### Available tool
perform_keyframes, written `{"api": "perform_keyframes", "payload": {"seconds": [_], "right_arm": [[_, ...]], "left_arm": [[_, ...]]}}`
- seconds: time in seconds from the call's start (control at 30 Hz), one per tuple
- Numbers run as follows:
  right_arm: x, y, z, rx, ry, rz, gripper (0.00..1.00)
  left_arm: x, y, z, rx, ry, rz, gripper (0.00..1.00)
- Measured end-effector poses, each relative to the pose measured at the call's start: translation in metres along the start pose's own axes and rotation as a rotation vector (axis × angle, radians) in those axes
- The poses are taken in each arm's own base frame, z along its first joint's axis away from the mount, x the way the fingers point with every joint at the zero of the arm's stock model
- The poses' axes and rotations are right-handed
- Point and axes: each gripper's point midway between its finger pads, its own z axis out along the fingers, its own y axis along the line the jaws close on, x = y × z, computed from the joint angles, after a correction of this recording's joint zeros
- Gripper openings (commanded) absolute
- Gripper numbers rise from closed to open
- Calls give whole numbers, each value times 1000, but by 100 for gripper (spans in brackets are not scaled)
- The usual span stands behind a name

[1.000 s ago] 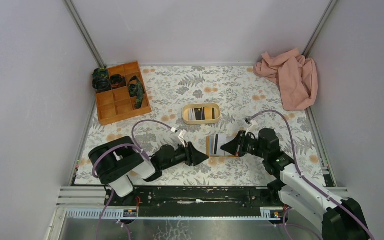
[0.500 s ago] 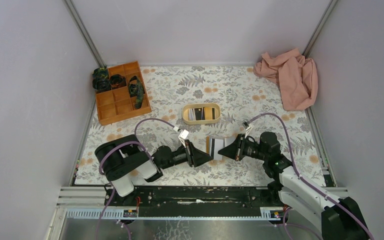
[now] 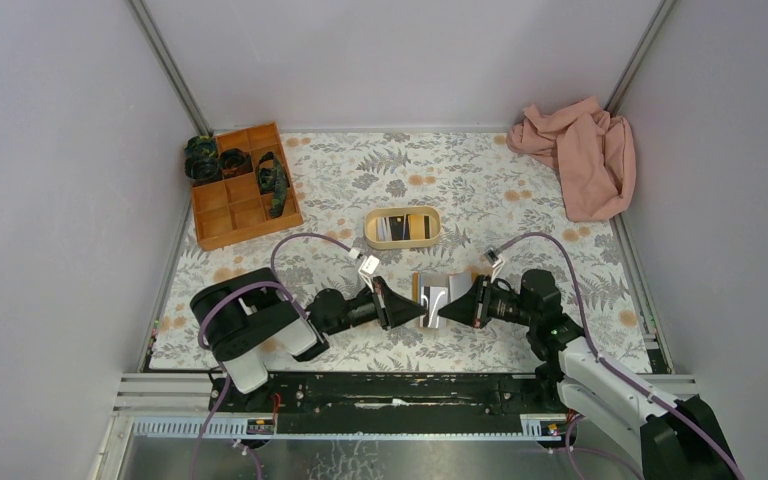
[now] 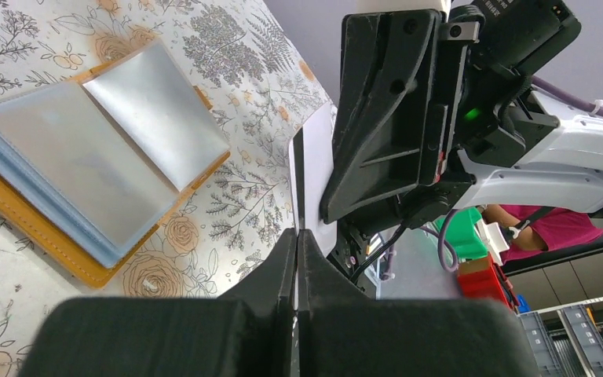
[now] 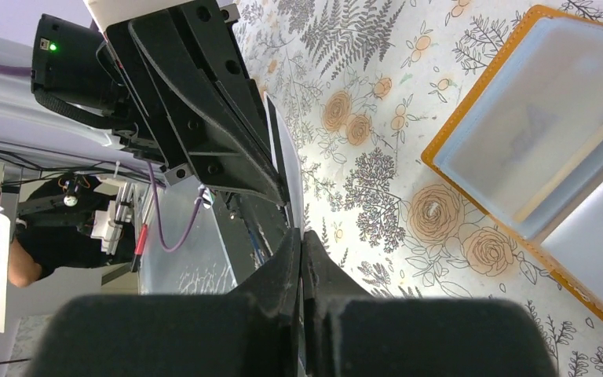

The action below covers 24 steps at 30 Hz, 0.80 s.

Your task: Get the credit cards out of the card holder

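1. Clamped shut on one edge of a thin white plastic card [image 4: 312, 173] by the left gripper [image 4: 297, 234], with no gap at the jaws beyond the card itself.
2. Clamped just as tight on the opposite edge by the right gripper [image 5: 300, 236], nose to nose with its partner, above the floral-patterned table [image 3: 520, 190] and close to the middle of its near edge.
3. By the look of it, a mid-air handover, with one card gripped from both ends.
4. To do it well: confirm one firm hold before easing the other jaws apart; keep the card in its own plane, without twist or bend; draw back straight along the card, never sideways.
5. Note the small flat orange-tan leather-look card holder [image 4: 86, 157], open and flat on the table just beside the two grippers, pale blue-grey sleeves up.
6. No telling the sleeves' contents from these views.
7. Reached in low from the bases at the near edge, left arm from the left and right arm from the right, forearms close to level, wrists aimed at each other.
8. Further out: a beige oval tray [image 3: 366, 228] towards the table's middle, seemingly with cards inside and a likely drop-off; an orange wooden compartment box [image 3: 222, 222] by the far-left corner; a crumpled pink cloth [image 3: 585, 155] at the far-right corner.
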Motion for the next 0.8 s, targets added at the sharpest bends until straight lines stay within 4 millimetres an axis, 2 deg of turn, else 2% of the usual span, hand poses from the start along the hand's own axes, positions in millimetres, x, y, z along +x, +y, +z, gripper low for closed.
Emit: {"api": "perform_keyframes", "payload": {"seconds": [0.03,0.1,0.17,0.33,0.43,0.6,0.7,0.8], "right_arm": [[0,-1,0,4,-1,4,2],[-1,-1,-1,5,-3,1,14],[-1,-2,-1,7,-2,-4,18],[-1,-6,0,27,-7,0,42],[0,-10,-1,49,-8,4,46],[-5,-34,-7,192,-71,5,46],[-10,-42,-11,250,-109,-9,47],[-11,-47,-14,276,-121,-14,47]], "left_arm": [[-1,-1,1,5,-4,1,0],[-2,-1,1,6,-5,0,0],[-2,-1,1,5,-5,-4,0],[-7,-4,1,11,-17,-12,0],[-19,1,-1,-11,-43,-16,0],[-55,32,-2,-174,-78,-28,0],[-93,50,7,-312,-98,-6,0],[-142,61,9,-445,-135,27,0]]}}
